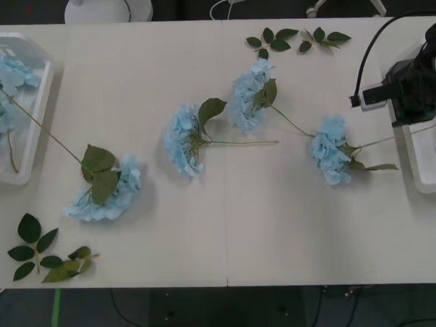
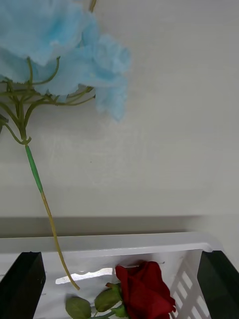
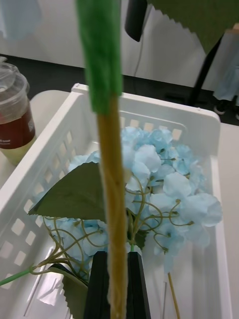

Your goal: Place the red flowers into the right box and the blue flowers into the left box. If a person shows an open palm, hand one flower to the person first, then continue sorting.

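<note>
Pinching a blue flower stem [image 3: 110, 189]: left gripper [image 3: 117, 284] (above left box [image 3: 149, 107]) | right gripper [image 2: 119, 286] spread over right box [image 2: 99, 242], red flower [image 2: 144, 289] inside

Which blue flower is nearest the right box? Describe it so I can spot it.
Start at the right box on the table's right edge. The blue flower just to its left is the one. Unlike its neighbours, its stem reaches across the box rim, ending beside a red rose lying inside.
</note>
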